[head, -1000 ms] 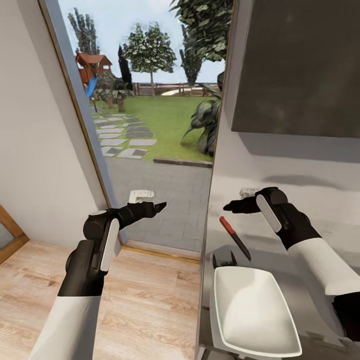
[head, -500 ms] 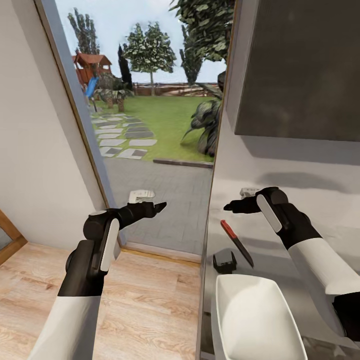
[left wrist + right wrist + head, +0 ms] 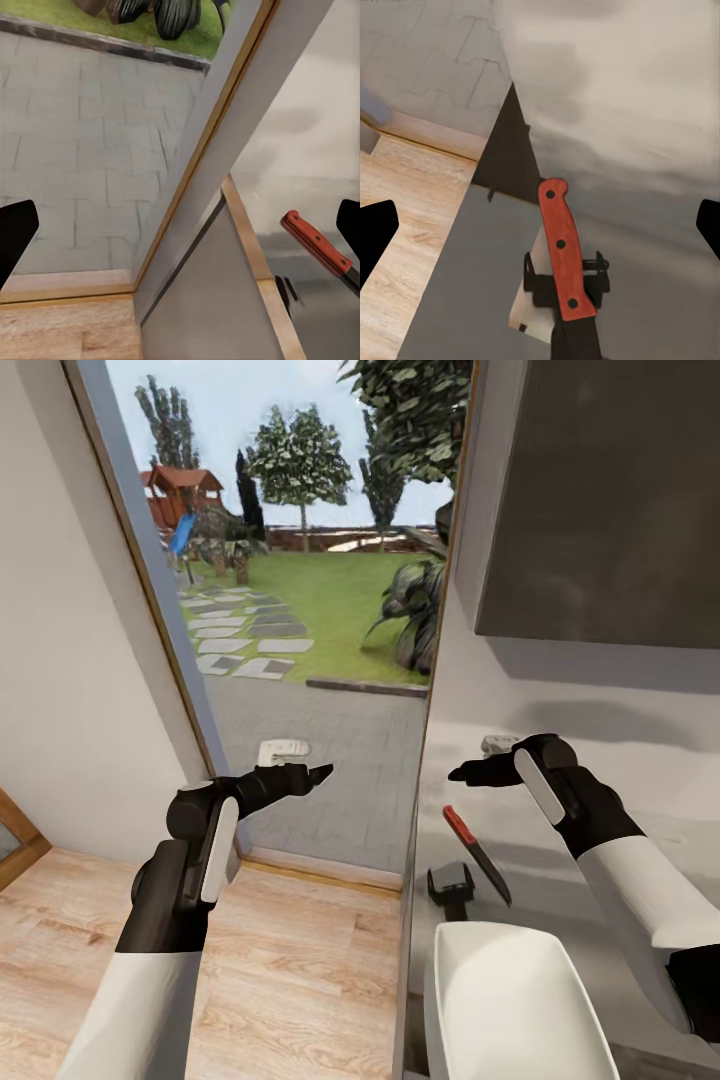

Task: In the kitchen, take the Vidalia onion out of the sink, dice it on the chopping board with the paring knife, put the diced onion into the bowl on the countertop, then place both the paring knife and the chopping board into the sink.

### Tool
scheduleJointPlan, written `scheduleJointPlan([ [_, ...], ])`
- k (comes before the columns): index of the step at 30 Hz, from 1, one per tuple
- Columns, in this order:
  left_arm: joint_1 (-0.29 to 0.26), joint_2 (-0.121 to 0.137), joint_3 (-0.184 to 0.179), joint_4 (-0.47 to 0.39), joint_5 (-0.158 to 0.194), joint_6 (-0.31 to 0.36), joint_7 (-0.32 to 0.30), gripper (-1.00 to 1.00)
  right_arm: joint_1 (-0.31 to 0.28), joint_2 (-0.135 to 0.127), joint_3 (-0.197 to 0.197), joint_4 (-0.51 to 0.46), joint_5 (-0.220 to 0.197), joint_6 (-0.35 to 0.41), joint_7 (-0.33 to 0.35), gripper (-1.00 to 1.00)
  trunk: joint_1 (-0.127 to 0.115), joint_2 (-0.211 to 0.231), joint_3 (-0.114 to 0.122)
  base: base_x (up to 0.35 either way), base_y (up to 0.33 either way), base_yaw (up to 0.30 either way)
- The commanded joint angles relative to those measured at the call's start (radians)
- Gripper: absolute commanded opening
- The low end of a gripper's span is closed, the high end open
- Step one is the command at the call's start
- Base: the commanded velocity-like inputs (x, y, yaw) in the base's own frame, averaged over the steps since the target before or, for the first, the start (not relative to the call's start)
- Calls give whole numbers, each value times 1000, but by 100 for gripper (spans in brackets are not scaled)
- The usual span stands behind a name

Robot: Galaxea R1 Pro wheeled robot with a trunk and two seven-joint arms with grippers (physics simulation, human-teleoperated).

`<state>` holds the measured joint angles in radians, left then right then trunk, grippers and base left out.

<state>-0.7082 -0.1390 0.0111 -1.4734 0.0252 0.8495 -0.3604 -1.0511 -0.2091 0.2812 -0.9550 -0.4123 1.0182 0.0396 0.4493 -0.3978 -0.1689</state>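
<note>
Head view has shifted (camera moved, paring knife [image 3: 477,842] unmoved on the desk [image 3: 640,860]); both hands, left [image 3: 322,771] and right [image 3: 458,771], released, empty.

Head camera looks forward and down along the countertop [image 3: 560,880]; only the right wrist camera closes in on the knife [image 3: 477,855] [image 3: 315,241] [image 3: 563,251].

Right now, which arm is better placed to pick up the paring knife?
The right. Its hand hovers open over the countertop, just beyond the paring knife, whose red handle faces it. The left hand hangs open off the counter's end, over the floor by the glass door.
</note>
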Motion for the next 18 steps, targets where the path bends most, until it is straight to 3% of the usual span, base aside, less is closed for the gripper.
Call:
scheduleJointPlan([
  [1,-1,-1,1,-1,2,6,-2,100,-1,-1,3,-1,4,3,4,100,1,-2,-2,14,0,0],
  [9,-1,-1,1,-1,2,6,-1,100,-1,-5,3,3,5,3,-7,100,1,-2,-2,4,0,0],
  [13,-1,-1,1,-1,2,6,-2,100,-1,-5,2,25,6,3,-47,100,1,-2,-2,0,0,0],
  [18,-1,-1,1,-1,2,6,-1,100,-1,-4,-3,125,6,0,-128,100,1,-2,-2,0,0,0],
])
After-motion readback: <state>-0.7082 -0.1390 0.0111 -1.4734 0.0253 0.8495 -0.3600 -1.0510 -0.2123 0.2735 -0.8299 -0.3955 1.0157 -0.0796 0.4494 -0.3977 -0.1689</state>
